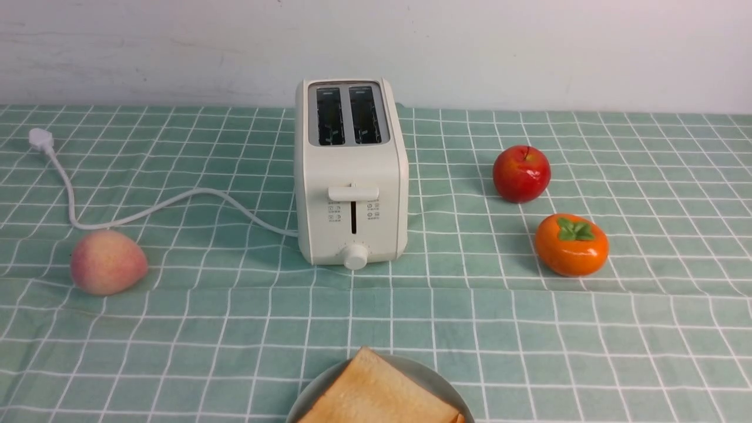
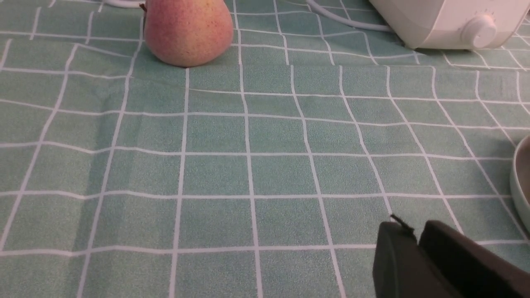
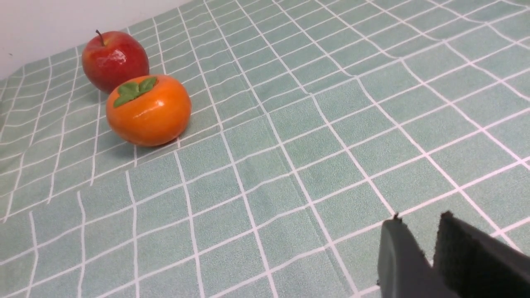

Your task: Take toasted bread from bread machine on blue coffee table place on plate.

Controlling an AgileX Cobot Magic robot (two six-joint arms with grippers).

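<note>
The toasted bread (image 1: 376, 393) is seen lying on the plate (image 1: 432, 376) at the near edge of the tabletop (image 1: 529, 329), well in front of the bread machine (image 1: 351, 176) (both slots look dark and empty). The left hand (image 2: 417, 236) is held nearly closed with nothing in it; a narrow gap is shown by the right hand (image 3: 418, 225), also empty, above bare cloth.

Front view faces bread machine (image 1: 351, 176), wrist views low, close over cloth
</note>
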